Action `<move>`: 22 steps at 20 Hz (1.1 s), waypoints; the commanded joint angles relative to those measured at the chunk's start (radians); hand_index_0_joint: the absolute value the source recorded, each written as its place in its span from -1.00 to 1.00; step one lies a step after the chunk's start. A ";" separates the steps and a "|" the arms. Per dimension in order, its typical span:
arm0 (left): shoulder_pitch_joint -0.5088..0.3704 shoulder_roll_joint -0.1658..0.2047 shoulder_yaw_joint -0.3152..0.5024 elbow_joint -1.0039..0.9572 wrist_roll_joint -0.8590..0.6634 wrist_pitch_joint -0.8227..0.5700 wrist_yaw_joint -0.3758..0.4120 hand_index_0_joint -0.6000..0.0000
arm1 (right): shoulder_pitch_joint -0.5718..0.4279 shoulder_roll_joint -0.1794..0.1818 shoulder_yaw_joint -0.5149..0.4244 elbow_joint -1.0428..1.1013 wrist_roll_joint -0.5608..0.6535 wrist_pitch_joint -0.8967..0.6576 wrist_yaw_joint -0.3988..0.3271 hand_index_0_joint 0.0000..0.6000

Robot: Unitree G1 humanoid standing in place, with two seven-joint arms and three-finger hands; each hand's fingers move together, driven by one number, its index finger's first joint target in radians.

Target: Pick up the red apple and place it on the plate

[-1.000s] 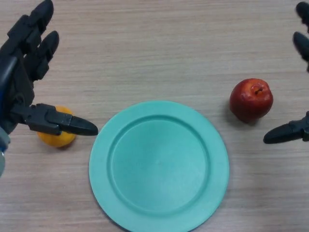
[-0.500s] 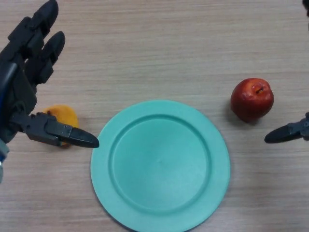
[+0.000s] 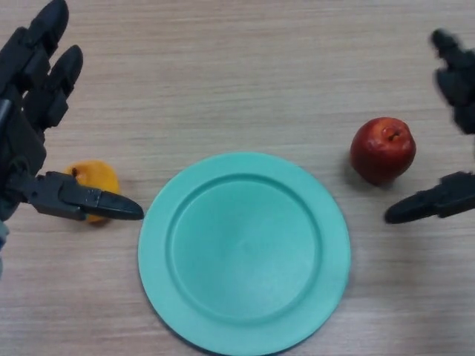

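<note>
1. My right hand [image 3: 454, 148] is spread open beside the red apple [image 3: 383, 150], thumb low and fingers high, not touching it
2. The apple is round; if my thumb nudges it before my fingers close, I judge it could roll off across the surface [image 3: 237, 74]
3. It sits upright just right of the teal plate [image 3: 178, 297], glossy, stem hollow up
4. My left hand [image 3: 30, 148] hangs open over an orange fruit [image 3: 100, 178]
</note>
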 commanded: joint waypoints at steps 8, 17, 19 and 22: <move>-0.019 0.012 0.013 -0.072 0.028 -0.115 0.017 1.00 | -0.272 -0.058 0.000 0.596 -0.202 -0.483 -0.160 -1.00; -0.114 0.032 0.042 0.078 0.071 -0.227 0.132 1.00 | -0.432 -0.055 0.028 0.927 -0.266 -0.452 -0.325 1.00; -0.121 0.032 0.047 0.099 0.081 -0.264 0.154 0.49 | -0.426 -0.059 0.017 0.906 -0.250 -0.446 -0.316 1.00; -0.129 0.040 0.048 0.135 0.086 -0.333 0.201 -0.67 | -0.337 -0.042 -0.021 0.616 -0.132 -0.310 -0.241 1.00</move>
